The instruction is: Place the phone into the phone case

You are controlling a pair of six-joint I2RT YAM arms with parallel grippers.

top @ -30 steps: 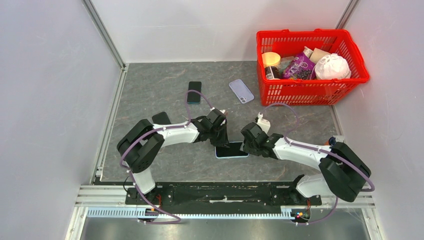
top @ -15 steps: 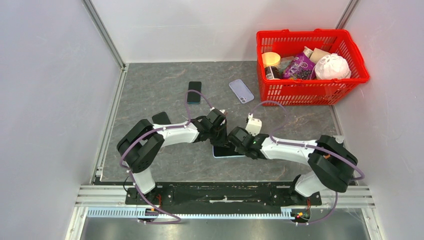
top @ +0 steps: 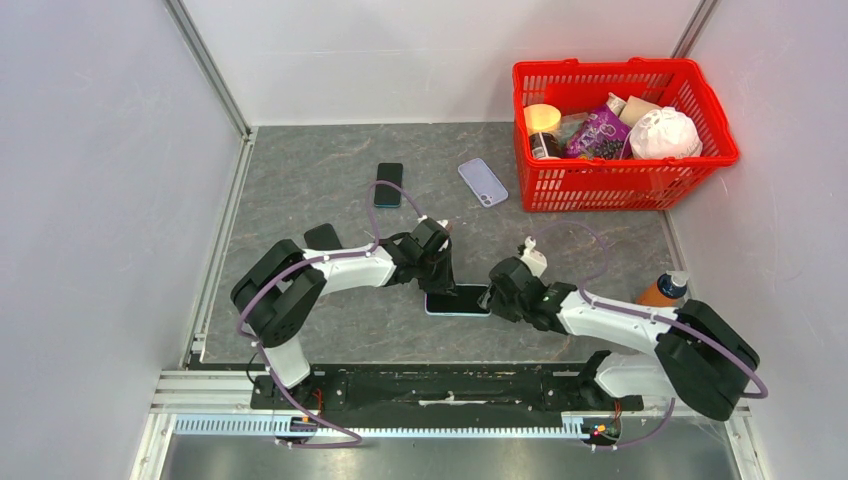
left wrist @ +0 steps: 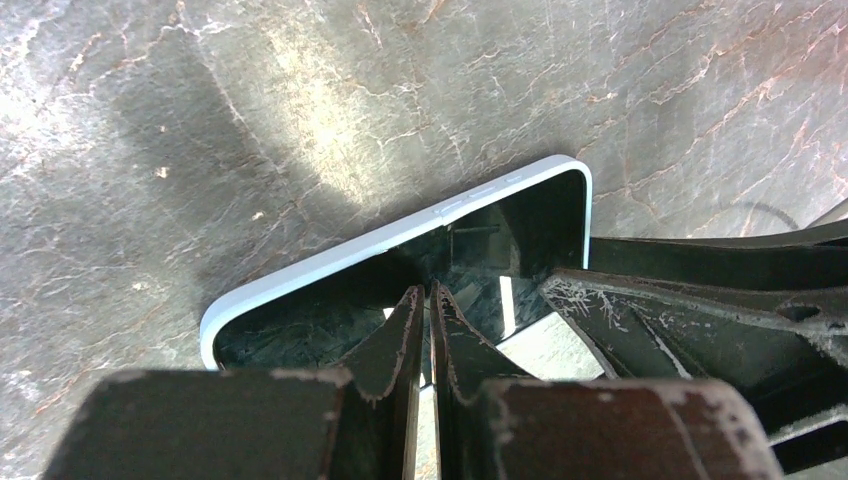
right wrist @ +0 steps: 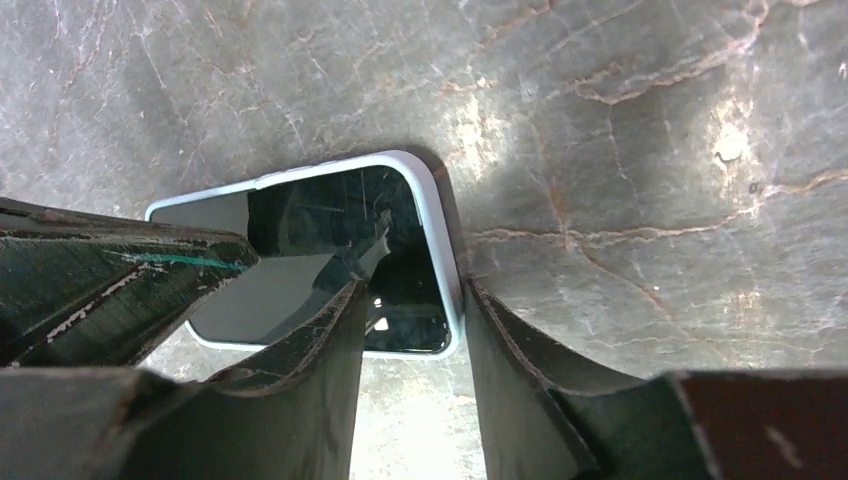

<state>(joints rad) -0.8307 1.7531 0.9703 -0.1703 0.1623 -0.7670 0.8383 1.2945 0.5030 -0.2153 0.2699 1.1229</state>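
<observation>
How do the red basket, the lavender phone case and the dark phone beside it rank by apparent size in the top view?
1. red basket, by far the largest
2. lavender phone case
3. dark phone, slightly smaller than the case
All three sit at a similar distance from the camera, so nearness hardly affects the ranking.

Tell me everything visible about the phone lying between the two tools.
The phone lies flat, screen up, on the grey marbled table. Its glossy dark glass reflects the tools. It has rounded corners and a pale blue-white rim with slim side buttons; whether that rim is frame or case is unclear. The left tool, shut, appears to rest its tips on the screen. The right tool, open, straddles a short end: one finger over the glass, one outside the rim.
</observation>
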